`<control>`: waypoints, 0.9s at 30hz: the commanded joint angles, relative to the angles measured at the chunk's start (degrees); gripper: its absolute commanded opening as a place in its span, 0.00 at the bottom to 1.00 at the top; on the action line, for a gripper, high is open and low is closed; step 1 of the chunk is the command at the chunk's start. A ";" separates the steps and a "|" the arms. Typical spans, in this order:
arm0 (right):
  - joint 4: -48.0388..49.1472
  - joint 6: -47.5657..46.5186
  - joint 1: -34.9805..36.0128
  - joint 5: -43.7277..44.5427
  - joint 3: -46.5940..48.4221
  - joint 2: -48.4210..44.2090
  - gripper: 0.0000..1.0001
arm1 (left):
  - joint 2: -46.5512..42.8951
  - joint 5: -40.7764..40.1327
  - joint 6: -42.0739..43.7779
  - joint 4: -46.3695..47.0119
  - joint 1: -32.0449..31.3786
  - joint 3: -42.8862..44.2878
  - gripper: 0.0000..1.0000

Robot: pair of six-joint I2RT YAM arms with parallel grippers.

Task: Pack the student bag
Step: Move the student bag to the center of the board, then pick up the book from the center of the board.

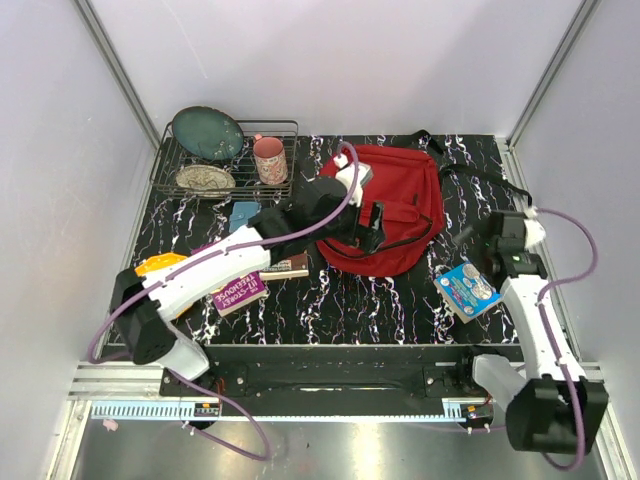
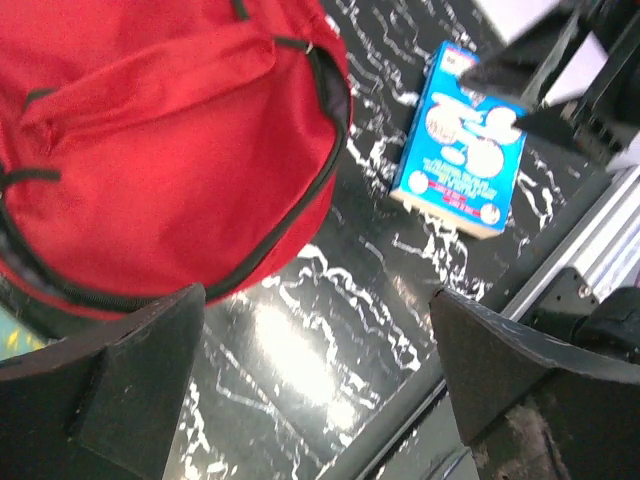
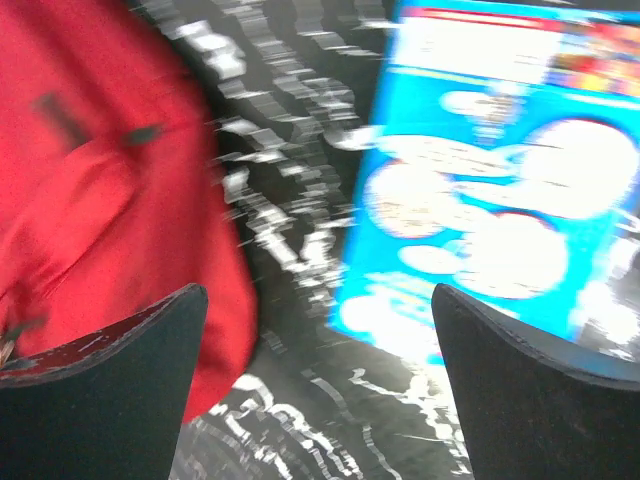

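Both claws apart and empty by the student bag (image 1: 400, 205).
Left claw (image 1: 370, 226) hangs jaws wide over the bag's near edge; right claw (image 1: 466, 240), also spread, sits between bag and blue box (image 1: 468, 288). Bag lies flat, back-centre of counter (image 1: 380, 300): red fabric, black zippers, strap trailing right. Wire rack (image 1: 285, 126) back-left holds teal plate (image 1: 207, 132), speckled dish (image 1: 205, 180), pink mug (image 1: 269, 160).

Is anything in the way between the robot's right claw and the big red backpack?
No, nothing visible. Between the open right gripper and the student bag there is only a strip of black marbled table. The blue box lies off to one side of that gap, nearer the arm's base, not in it.
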 commanded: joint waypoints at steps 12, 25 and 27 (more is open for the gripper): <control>-16.34 5.70 -19.58 0.96 -3.68 -11.38 1.00 | 30.31 21.66 2.61 13.29 -1.94 26.16 0.99; -7.31 1.67 -35.73 -16.09 -9.91 -4.18 1.00 | 50.88 31.24 1.91 18.75 -2.73 41.88 0.99; -6.85 0.61 -37.33 -17.85 -10.44 -2.60 1.00 | 53.61 32.04 1.91 19.72 -2.99 43.03 0.99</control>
